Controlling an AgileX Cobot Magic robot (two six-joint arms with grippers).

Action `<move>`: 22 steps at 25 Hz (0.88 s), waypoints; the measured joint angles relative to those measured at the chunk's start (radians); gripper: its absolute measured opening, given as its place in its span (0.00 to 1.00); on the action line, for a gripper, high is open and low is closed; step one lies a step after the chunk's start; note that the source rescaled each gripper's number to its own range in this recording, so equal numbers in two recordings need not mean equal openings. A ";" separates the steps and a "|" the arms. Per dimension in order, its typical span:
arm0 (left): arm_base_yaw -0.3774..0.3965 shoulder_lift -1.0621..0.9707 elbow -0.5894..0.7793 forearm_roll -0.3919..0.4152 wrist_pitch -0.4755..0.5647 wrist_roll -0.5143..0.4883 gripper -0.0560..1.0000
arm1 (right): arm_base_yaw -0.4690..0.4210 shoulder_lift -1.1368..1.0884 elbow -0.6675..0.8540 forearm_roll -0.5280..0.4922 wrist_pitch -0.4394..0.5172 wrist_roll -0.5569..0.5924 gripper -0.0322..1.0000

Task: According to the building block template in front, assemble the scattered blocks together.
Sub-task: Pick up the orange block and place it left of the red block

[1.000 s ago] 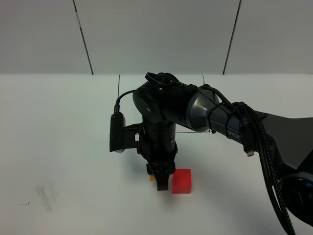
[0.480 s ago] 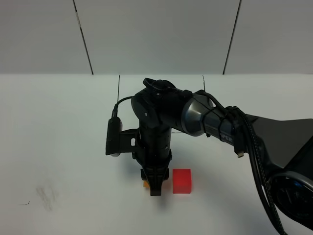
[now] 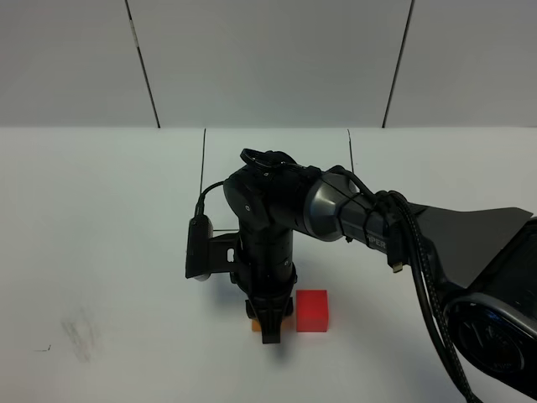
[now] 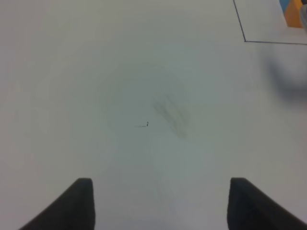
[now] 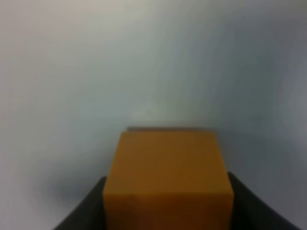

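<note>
My right gripper (image 3: 270,329) points down over the table, shut on the orange block (image 3: 255,324). The right wrist view shows that orange block (image 5: 168,177) filling the space between the dark fingers (image 5: 86,211). The red block (image 3: 312,311) rests on the table just right of the gripper, with a small gap. In the exterior view the arm hides the template's cubes; only its black outline (image 3: 204,155) shows. The left wrist view catches a corner of that outline (image 4: 244,40) with an orange cube (image 4: 293,17) inside. My left gripper (image 4: 160,206) stands open over bare table.
The white table (image 3: 101,252) carries a faint grey smudge (image 3: 80,336) at the front left, which also shows as a smudge (image 4: 170,112) under the left gripper. A panelled grey wall (image 3: 268,59) closes off the back.
The right arm has lowered and shifted slightly left with the orange block, bringing it down beside the red block. The red block has not moved.
</note>
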 joint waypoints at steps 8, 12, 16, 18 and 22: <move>0.000 0.000 0.000 0.000 0.000 0.000 0.35 | -0.014 0.000 0.000 -0.017 0.041 0.026 0.23; 0.000 0.000 0.000 0.000 0.000 0.000 0.35 | -0.017 0.000 0.000 -0.020 0.048 0.034 0.23; 0.000 0.000 0.000 0.000 0.000 0.000 0.35 | -0.017 0.000 0.000 -0.020 0.052 0.038 0.23; 0.000 0.000 0.000 0.000 0.000 0.000 0.35 | -0.017 0.000 0.000 -0.020 0.053 0.041 0.23; 0.000 0.000 0.000 0.000 0.000 0.000 0.35 | -0.017 0.000 0.000 -0.016 0.048 0.041 0.23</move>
